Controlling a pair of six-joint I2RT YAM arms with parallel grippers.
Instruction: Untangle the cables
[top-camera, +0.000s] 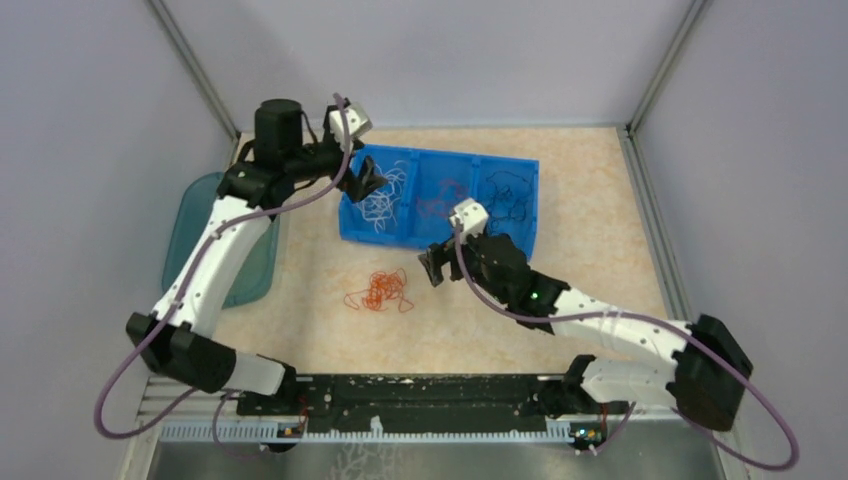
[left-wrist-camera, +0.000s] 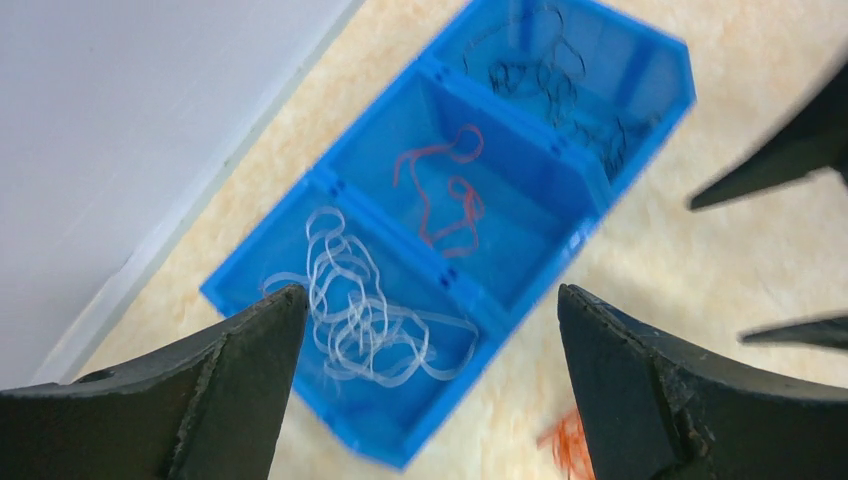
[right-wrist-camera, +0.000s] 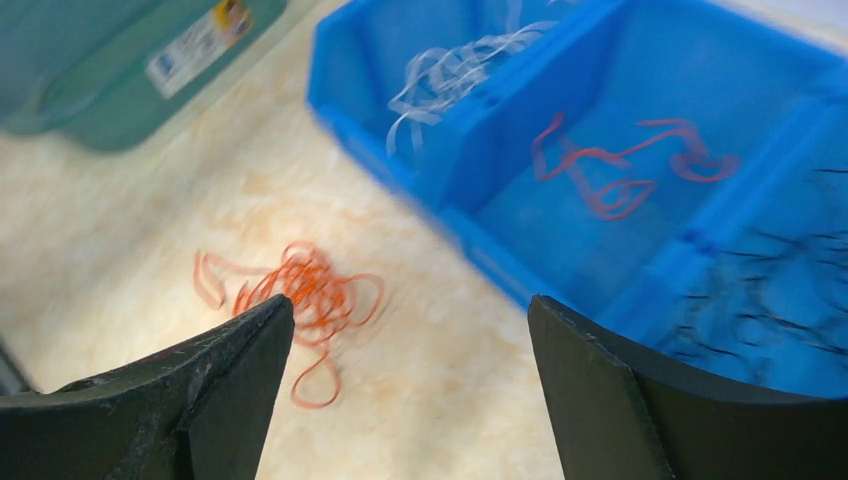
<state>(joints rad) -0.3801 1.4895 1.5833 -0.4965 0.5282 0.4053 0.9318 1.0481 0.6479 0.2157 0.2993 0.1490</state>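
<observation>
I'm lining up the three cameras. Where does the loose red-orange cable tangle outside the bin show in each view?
Top external: the red-orange tangle lies just left of centre, on the near side of the blue three-compartment bin.
Left wrist: a sliver of the tangle at the bottom edge, right of centre.
Right wrist: the tangle at lower left.
Shared landmark: that bin.

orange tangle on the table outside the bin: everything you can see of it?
A loose clump of thin red-orange cables, curly loops bunched densely at the middle, a few single loops straying at the edges. Looks like fine flexible wire. It lies flat on the beige table, in front of the blue bin and apart from it. Only the table touches it; the open right tool hangs close by, off it.
</observation>
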